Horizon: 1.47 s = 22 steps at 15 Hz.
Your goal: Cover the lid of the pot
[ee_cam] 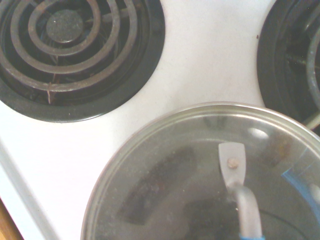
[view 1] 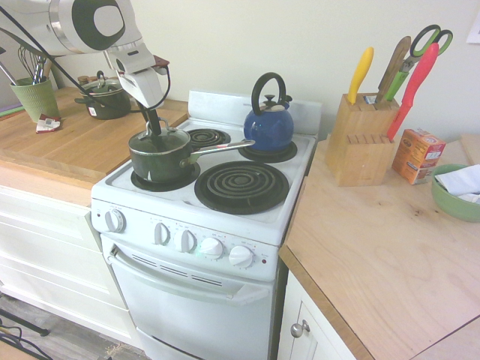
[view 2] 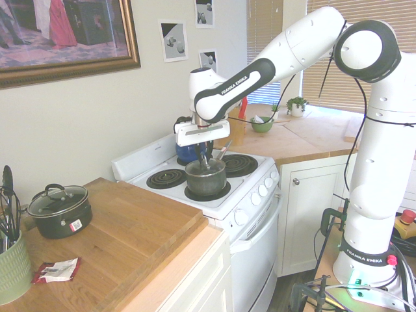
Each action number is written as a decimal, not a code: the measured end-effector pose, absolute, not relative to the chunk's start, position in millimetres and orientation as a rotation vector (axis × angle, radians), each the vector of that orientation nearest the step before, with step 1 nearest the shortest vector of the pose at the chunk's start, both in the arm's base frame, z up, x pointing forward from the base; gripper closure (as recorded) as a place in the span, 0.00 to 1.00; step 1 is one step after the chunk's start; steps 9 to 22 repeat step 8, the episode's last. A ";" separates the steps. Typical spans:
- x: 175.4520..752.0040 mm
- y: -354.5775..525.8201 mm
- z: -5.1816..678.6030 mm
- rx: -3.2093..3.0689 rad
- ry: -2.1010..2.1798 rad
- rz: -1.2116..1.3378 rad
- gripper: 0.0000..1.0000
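Passable at centre, hemmed in toward the top.
In the first exterior view, open above the coil burner (view 1: 241, 187) and between blue kettle (view 1: 268, 130) and knife block (view 1: 358, 150); blocked left of centre by the long saucepan handle (view 1: 221, 149), upper left by the two-handled pot (view 1: 111, 103).

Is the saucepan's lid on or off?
On: the glass lid sits level across the saucepan's top, its rim following the pot's.

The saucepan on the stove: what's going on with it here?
A robot arm is covering the saucepan, which sits on the front burner nearest the wooden counter. The clear glass lid lies over the pan's top, and the gripper is down at the lid's handle. The blue kettle stands on a back burner.
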<state>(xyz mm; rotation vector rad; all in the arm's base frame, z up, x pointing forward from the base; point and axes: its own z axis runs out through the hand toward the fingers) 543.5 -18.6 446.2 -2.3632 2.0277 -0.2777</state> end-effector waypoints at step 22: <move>524.5 -13.2 532.8 -2.334 1.950 -0.301 0.00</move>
